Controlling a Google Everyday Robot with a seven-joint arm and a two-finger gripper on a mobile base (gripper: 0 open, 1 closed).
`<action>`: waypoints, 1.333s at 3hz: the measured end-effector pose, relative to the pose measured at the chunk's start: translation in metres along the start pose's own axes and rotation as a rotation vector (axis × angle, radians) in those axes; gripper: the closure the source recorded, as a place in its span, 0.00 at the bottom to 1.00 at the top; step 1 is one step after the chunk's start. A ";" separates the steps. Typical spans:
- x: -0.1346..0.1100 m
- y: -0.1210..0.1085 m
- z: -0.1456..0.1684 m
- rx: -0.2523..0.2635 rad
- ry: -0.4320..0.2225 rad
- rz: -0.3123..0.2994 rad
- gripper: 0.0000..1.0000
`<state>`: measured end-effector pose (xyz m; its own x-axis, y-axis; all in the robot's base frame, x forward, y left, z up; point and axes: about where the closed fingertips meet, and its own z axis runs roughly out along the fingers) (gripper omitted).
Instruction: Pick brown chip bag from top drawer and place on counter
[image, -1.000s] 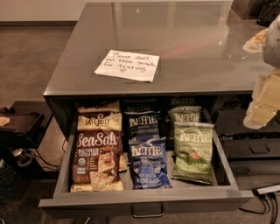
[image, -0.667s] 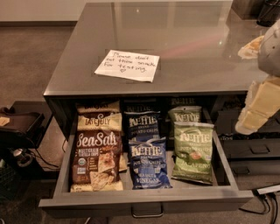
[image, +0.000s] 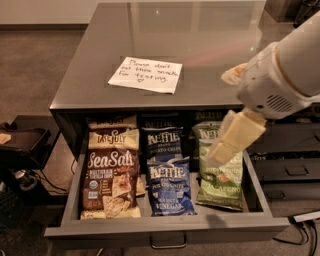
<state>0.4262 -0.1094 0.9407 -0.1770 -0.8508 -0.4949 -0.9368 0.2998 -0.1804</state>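
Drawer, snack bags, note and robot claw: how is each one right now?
top drawer: pulled open, full of bags.
brown chip bag: lying flat at the drawer's left, untouched.
blue Kettle bags: lying in the middle row.
green Kettle bags: lying on the right, partly hidden by the claw.
paper note: flat on the counter.
claw: hovering over the green Kettle bags, not on the brown chip bag.

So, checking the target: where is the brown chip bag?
In the camera view the brown chip bag lies left in the top drawer, beside a blue Kettle bag; the gripper hangs over the green bag.
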 end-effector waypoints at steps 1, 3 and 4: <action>-0.037 0.016 0.045 -0.040 -0.115 0.011 0.00; -0.063 0.029 0.100 -0.114 -0.205 0.046 0.00; -0.066 0.036 0.123 -0.105 -0.233 -0.022 0.00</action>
<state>0.4417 0.0104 0.8621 -0.0930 -0.7308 -0.6763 -0.9680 0.2253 -0.1104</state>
